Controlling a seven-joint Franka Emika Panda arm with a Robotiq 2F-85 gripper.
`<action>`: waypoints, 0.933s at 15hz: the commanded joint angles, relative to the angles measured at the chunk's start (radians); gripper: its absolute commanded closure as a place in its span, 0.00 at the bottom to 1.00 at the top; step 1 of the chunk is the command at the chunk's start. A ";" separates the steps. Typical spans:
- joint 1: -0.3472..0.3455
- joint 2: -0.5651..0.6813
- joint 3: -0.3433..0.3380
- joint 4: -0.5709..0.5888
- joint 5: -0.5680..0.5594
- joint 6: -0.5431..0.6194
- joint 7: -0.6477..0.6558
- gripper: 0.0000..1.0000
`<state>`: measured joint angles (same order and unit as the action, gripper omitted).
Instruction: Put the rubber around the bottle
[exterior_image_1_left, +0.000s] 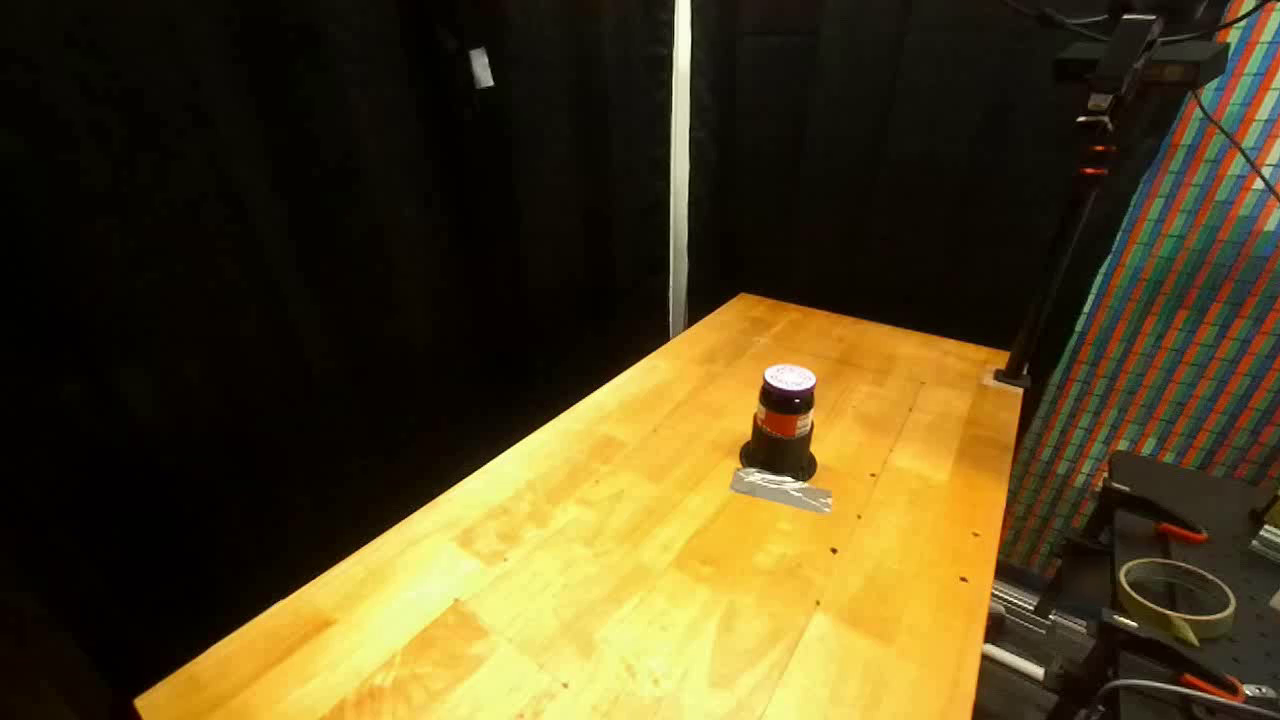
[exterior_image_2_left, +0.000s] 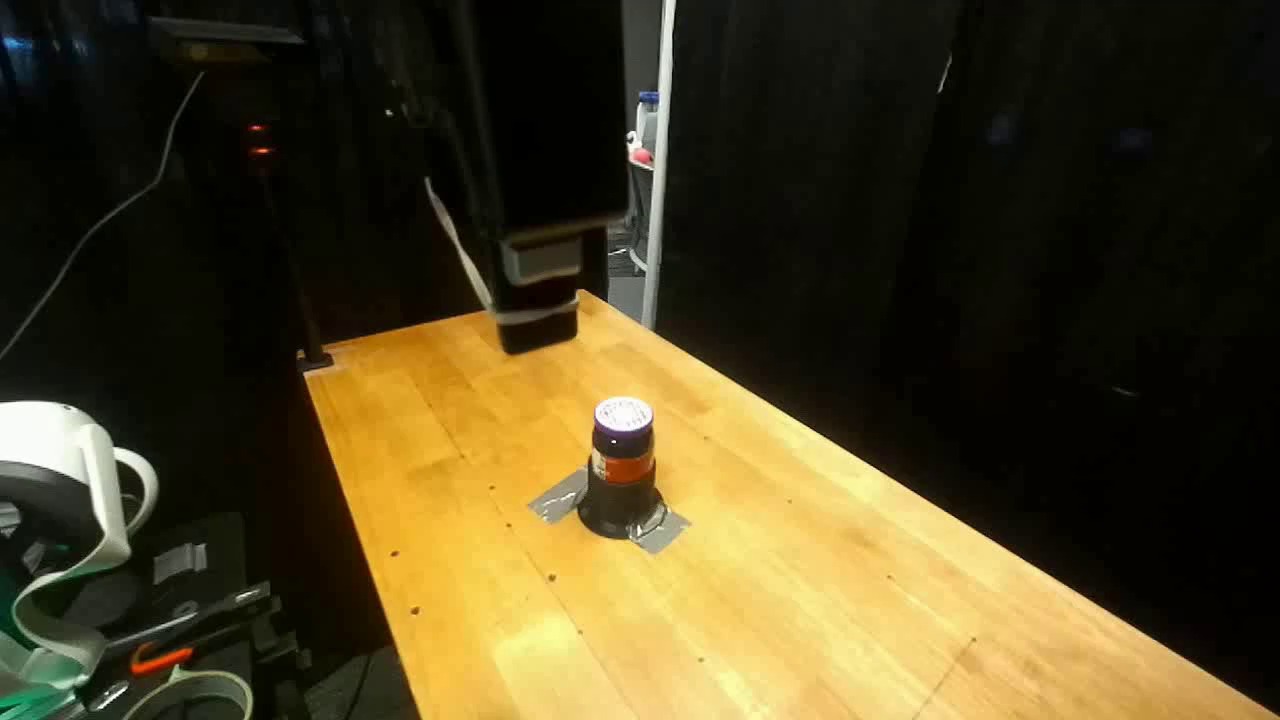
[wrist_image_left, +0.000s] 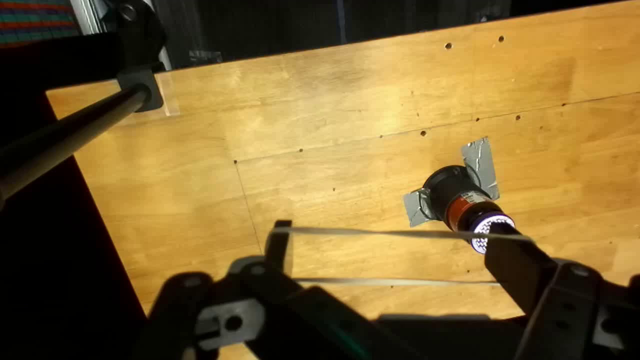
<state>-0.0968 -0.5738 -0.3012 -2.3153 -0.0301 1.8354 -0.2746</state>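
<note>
The bottle (exterior_image_1_left: 786, 418) is small and dark, with a red-orange label and a white patterned top. It stands upright on the table in both exterior views (exterior_image_2_left: 624, 465). Its lower part sits in a black round holder (exterior_image_1_left: 779, 450), taped down. In the wrist view the bottle (wrist_image_left: 466, 209) is right of the middle, its top partly hidden by the right finger. My gripper (wrist_image_left: 394, 230) is open, with a pale rubber band (wrist_image_left: 387, 232) stretched around both fingers. In an exterior view the gripper (exterior_image_2_left: 490, 270) hangs above and behind the bottle, apart from it; one finger is lost in the dark.
Grey tape (exterior_image_2_left: 560, 494) holds the holder to the wooden table (exterior_image_1_left: 620, 560). A dark pole (wrist_image_left: 75, 135) is clamped at a table corner. A side surface with a tape roll (exterior_image_1_left: 1176, 598) and tools stands beside the table. Black curtains hang around.
</note>
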 joint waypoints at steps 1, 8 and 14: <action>-0.019 0.003 0.015 0.007 0.010 -0.001 -0.009 0.00; -0.019 -0.003 0.014 0.011 0.010 -0.001 -0.009 0.00; 0.048 0.161 0.105 0.132 0.002 -0.014 0.013 0.00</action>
<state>-0.0876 -0.5511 -0.2676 -2.2971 -0.0304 1.8354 -0.2746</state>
